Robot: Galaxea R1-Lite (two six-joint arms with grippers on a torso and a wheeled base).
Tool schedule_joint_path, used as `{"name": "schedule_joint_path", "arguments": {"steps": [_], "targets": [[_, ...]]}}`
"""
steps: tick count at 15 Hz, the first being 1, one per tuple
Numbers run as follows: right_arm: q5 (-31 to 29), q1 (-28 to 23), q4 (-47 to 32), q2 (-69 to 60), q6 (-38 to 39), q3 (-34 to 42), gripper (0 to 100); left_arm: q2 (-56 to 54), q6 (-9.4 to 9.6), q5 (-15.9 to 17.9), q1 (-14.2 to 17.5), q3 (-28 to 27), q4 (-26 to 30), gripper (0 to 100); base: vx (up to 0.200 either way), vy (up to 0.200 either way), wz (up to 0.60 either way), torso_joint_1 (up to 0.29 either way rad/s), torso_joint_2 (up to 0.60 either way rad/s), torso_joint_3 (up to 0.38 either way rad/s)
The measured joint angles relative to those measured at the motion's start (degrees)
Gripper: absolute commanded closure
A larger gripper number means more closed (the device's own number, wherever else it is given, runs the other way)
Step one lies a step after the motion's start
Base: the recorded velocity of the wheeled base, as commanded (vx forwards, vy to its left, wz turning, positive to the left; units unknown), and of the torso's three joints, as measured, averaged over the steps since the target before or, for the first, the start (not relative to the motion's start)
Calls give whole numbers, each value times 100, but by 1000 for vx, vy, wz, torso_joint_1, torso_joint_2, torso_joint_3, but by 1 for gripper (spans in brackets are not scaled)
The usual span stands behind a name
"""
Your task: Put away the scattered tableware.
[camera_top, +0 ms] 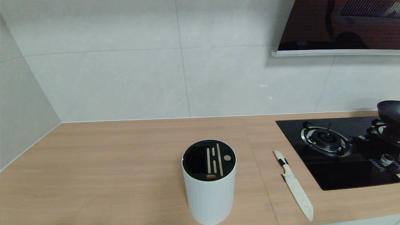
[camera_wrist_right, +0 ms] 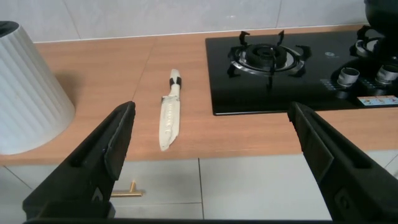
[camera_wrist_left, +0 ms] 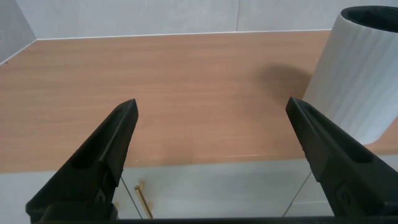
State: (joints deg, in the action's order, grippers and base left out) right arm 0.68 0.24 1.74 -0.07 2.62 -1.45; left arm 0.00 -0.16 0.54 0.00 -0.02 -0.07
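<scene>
Head view first: we see a wooden counter (camera_top: 109, 162) with a white ribbed knife holder (camera_top: 208, 190) standing upright near its front edge, its black slotted top facing up. The knife (camera_top: 293, 184), cream with a black band on the handle, lies flat on the counter between the knife holder and the black gas hob (camera_top: 343, 175). It touches neither and is nearer the hob. Its handle end points toward the tiled wall (camera_top: 125, 78) and its blade tip toward the counter's front edge. A burner (camera_top: 325, 141) sits on the hob, a dark pot (camera_top: 389, 112) stands at the far right edge, and a range hood (camera_top: 337, 28) hangs above.

Left wrist view: our left gripper (camera_wrist_left: 211, 162) is spread wide, with its black fingers (camera_wrist_left: 99, 162) far apart and holding nothing. It sits out past the counter's front edge, roughly level with it. The knife holder is close by on the counter, untouched. A brass cabinet handle (camera_wrist_left: 144, 200) shows below the counter edge.

Right wrist view: our right gripper (camera_wrist_right: 211, 162) is also spread wide and grips nothing, out in front of the counter edge. The knife lies on the counter ahead of it, well apart from both fingers (camera_wrist_right: 102, 162). We see the knife holder to one side of the knife and the hob, with its knobs (camera_wrist_right: 348, 76), to the other. The tableware is not yet put away: the knife is on the counter, outside the holder.
</scene>
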Motion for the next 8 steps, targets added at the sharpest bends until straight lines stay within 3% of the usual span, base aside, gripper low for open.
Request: {"name": "schedule_joint_path", "arguments": {"steps": [4,8], "targets": [[315,28,-68,351,90,-603,0,0,2,0,0,0,0,0,0,0,0,0,0,0],[616,57,-99,1746,90,-1150,0,0,5,0,0,2,0,0,0,0,0,0,0,0]]}}
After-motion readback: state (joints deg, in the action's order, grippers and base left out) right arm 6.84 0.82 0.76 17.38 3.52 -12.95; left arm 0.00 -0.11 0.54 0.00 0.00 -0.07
